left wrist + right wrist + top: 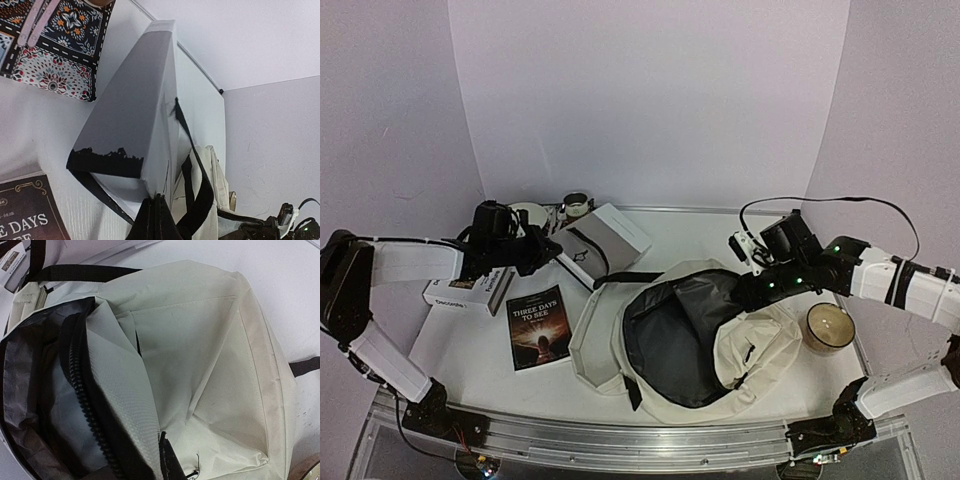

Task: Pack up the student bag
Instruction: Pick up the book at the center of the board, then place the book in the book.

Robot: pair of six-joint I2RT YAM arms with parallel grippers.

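- Two tools, both drawn narrow: my left tool (154,220) has its tips pressed together at a corner of the grey-and-white box (605,238) near the worktop's far-left corner. I cannot tell whether anything sits between them.
- My right tool (167,457) pinches the zipper rim of the student bag (690,330).
- That bag lies unzipped mid-worktop, toward the near edge, dark lining showing.

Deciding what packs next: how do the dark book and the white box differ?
The dark paperback book lies flat and untouched; the white rectangular box has the shut left tool at its corner. The book is thin, the box thick. Both are rectangular and outside the cream fabric backpack.
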